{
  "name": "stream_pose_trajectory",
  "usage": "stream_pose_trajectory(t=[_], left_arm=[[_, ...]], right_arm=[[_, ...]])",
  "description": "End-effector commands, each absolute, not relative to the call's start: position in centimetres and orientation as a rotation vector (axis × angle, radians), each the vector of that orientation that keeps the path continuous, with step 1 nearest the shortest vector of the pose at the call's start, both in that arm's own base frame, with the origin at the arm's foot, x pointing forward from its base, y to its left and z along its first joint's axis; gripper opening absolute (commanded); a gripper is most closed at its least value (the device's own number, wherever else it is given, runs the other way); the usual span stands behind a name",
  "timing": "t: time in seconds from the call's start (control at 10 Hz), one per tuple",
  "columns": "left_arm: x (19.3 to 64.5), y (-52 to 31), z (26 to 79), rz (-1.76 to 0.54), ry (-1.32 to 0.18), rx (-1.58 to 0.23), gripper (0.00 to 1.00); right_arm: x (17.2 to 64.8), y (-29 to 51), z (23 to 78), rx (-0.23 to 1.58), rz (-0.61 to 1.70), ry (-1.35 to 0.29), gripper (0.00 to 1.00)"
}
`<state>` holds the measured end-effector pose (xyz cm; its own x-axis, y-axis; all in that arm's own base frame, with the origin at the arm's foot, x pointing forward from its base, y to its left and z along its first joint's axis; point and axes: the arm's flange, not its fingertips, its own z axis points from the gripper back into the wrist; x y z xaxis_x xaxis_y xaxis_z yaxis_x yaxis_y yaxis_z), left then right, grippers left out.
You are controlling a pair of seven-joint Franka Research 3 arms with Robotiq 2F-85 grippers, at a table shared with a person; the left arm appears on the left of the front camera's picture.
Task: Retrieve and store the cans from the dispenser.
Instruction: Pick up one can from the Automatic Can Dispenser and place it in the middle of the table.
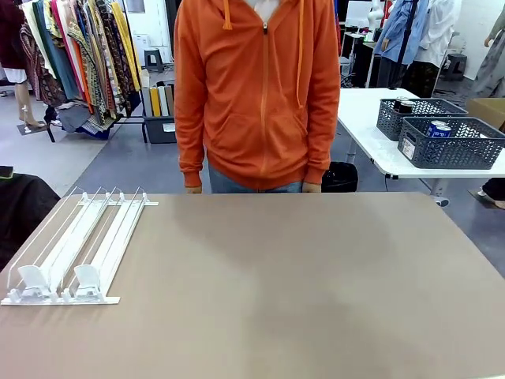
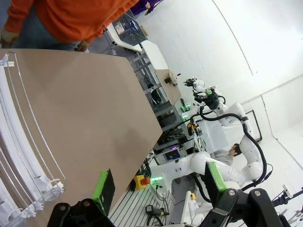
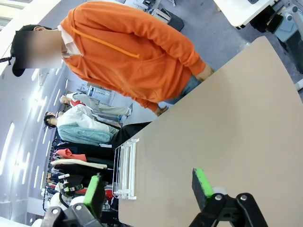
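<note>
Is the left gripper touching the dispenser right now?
Apart. In the left wrist view the left gripper stands open in the air, with bare table between its fingers and the dispenser.

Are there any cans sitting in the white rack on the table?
No, the dispenser has bare lanes, with nothing but its white pusher tabs at the near end.

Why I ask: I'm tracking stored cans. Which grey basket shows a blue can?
The nearer basket: a blue can stands at its left end. The basket behind shows no blue.
</note>
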<state>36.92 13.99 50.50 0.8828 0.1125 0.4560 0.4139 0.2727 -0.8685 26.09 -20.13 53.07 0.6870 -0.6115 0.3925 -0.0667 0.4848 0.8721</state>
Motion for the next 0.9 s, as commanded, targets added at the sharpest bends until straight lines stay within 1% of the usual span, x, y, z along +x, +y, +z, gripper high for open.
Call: stream_pose_trajectory(t=[0.0, 0.8], left_arm=[[36.82, 13.85, 50.65, -0.2, -0.477, -1.295, 1.0], [36.82, 13.85, 50.65, -0.2, -0.477, -1.295, 1.0]], right_arm=[[26.46, -20.09, 53.13, 1.048, -0.356, -0.807, 1.0], [26.46, -20.09, 53.13, 1.048, -0.356, -0.807, 1.0]])
